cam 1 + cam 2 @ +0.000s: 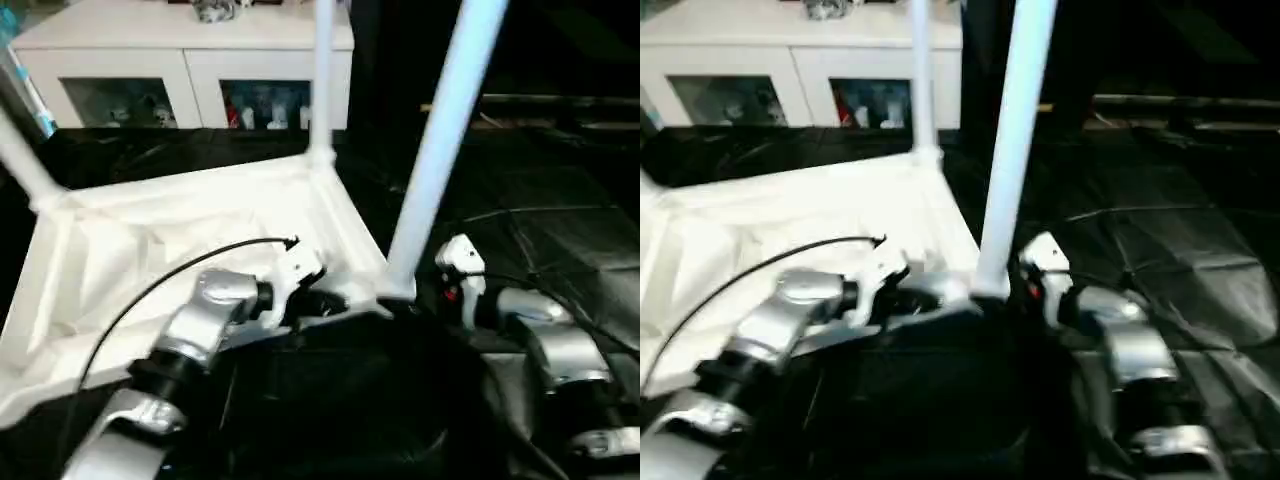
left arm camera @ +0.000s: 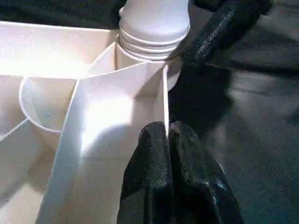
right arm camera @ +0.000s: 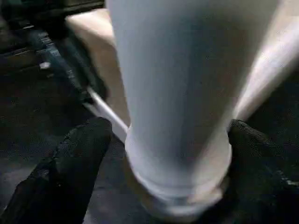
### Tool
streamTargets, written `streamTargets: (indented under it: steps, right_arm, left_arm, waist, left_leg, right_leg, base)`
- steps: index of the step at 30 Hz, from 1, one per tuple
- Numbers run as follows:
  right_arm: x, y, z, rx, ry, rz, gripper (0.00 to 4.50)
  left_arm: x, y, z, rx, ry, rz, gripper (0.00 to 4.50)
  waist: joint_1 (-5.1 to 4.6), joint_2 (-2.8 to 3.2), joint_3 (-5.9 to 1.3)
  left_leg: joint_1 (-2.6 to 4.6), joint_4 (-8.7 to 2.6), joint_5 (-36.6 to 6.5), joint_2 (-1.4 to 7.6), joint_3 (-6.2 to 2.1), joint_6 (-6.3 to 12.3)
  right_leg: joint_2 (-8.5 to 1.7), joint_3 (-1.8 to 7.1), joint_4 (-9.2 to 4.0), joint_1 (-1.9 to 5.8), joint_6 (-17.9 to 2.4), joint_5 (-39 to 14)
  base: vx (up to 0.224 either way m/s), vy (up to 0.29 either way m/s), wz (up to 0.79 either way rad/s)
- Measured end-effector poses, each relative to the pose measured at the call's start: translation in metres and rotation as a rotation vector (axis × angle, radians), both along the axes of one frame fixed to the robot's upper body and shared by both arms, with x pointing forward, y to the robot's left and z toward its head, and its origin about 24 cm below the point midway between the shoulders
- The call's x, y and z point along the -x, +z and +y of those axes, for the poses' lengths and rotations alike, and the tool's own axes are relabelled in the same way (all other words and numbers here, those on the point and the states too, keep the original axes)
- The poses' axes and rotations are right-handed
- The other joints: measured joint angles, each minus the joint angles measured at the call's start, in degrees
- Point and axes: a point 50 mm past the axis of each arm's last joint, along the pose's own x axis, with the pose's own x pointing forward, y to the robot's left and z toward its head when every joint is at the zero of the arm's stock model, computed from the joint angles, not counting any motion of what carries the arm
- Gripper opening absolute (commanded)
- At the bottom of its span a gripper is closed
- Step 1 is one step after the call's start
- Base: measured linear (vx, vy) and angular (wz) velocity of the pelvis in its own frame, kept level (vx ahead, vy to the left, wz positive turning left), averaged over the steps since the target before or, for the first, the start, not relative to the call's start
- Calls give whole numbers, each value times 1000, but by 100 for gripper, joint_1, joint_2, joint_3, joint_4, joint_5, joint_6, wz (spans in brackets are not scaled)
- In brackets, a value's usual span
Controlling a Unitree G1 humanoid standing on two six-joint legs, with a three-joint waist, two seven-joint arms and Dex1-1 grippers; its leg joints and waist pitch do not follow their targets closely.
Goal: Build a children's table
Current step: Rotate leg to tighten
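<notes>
From the head views, the children's table [image 1: 190, 250] lies upside down on the black-covered surface [image 1: 560, 240], filling the left half, with three legs standing up: one at ten o'clock [image 1: 22, 160], one at twelve [image 1: 322, 80], and the nearest leg [image 1: 440, 150] rising at one o'clock from the near right corner. A white cabinet [image 1: 180, 60] stands behind. The left gripper [image 1: 305, 285] reaches to that corner from seven o'clock, the right gripper [image 1: 450, 290] from four. The left wrist view adds what those miss: its black fingers [image 2: 154, 177] are pinched tight on a thin upright rib beside the corner socket [image 2: 149, 51]. The right wrist view shows its fingers [image 3: 70, 163] spread wide either side of the leg's base [image 3: 182, 116], not gripping it.
</notes>
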Motion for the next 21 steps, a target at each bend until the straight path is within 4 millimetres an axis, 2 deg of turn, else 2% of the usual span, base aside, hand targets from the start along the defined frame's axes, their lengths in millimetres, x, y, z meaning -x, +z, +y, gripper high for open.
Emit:
streamTargets:
  steps: [3,5,6,10,11,14,15,21]
  right_arm:
    - [3,1,4,-14,60,0,398]
    - [4,1,6,-18,85,3,398]
    - [5,0,7,-19,99,6,374]
    - [7,-2,8,-20,116,21,347]
    - [7,-2,8,-21,119,24,323]
    - [8,-3,7,-32,114,31,313]
    - [9,-4,7,-38,111,33,290]
    - [9,-6,4,-47,51,45,272]
  left_arm:
    - [3,1,2,2,-42,15,0]
    - [5,1,4,3,-54,30,0]
    - [6,1,6,1,-58,36,0]
    - [8,0,7,-4,-75,45,0]
    - [8,0,7,-5,-77,46,0]
    - [9,0,7,-6,-86,50,0]
    - [9,0,7,-6,-87,51,0]
    - [6,-2,0,-7,-52,20,0]
  waist:
    - [70,2,1]
    - [82,2,1]
    - [80,1,2]
    - [89,0,3]
    - [91,0,3]
    - [112,0,3]
    - [122,0,3]
    - [203,4,0]
  left_leg:
    - [-22,14,1,7,0,0]
    - [-25,23,0,7,1,-1]
    - [-27,27,-2,7,1,-4]
    - [-28,32,-12,7,1,-23]
    - [-28,32,-11,7,1,-23]
    - [-28,32,-11,7,1,-23]
    - [-28,32,-11,7,1,-23]
    - [-23,45,-11,6,1,-23]
  right_leg:
    - [0,-6,8,-13,-1,0]
    - [-2,-4,11,-13,-3,2]
    - [-2,-4,11,-12,-8,5]
    - [-2,-2,11,-8,-13,8]
    - [-3,-1,12,-8,-14,9]
    - [-2,-2,15,-8,-14,9]
    - [-2,-1,16,-8,-14,9]
    - [-5,0,26,-2,-14,9]
  base:
    - [0,0,0]
    - [0,0,0]
    - [0,0,0]
    - [0,0,0]
    - [0,0,0]
    - [0,0,0]
    - [0,0,0]
    - [0,0,0]
